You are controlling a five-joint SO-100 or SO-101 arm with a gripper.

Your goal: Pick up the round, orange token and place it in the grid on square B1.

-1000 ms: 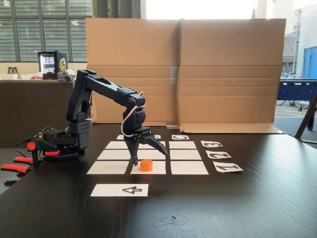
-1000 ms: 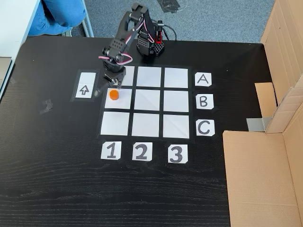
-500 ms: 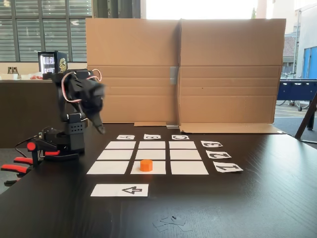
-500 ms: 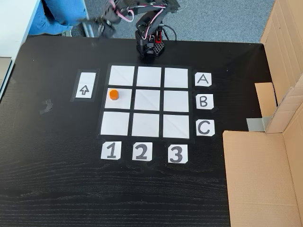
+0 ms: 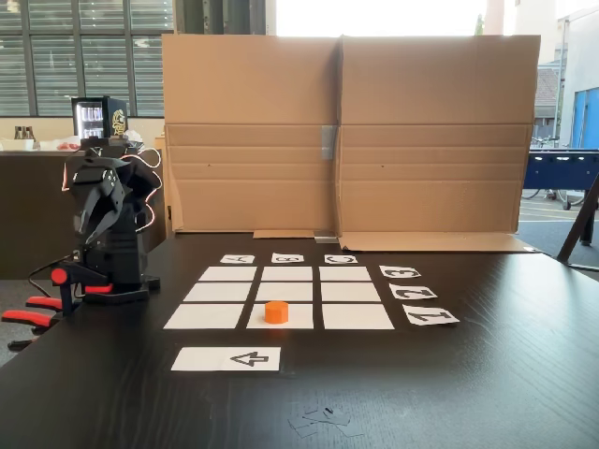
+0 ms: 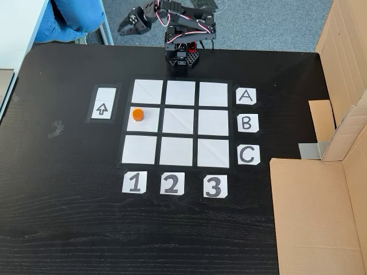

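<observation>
The token [image 6: 137, 114] is sitting flat on the grid [image 6: 180, 124], in the middle-row square of the column above the "1" label and level with the "B" label — that is square B1 [image 6: 144, 121], and the token is lying toward its 10 o'clock corner, inside the paper's edge. In the low fixed view the token [image 5: 275, 311] is resting upright on the front middle square, with nothing touching it.

The arm [image 5: 105, 224] is folded over its base at the far table edge, well apart from the grid. In the view from above, the gripper [image 6: 129, 23] is hanging beyond the table at about 11 o'clock from the base; it is empty, and its fingers are together.

Judging by this, the placing looks done, and the step in hand is parking the arm. Doing that well means keeping the gripper high and away from the squares — no sweep across the grid that could nudge the token off its square or lift a paper corner.
</observation>
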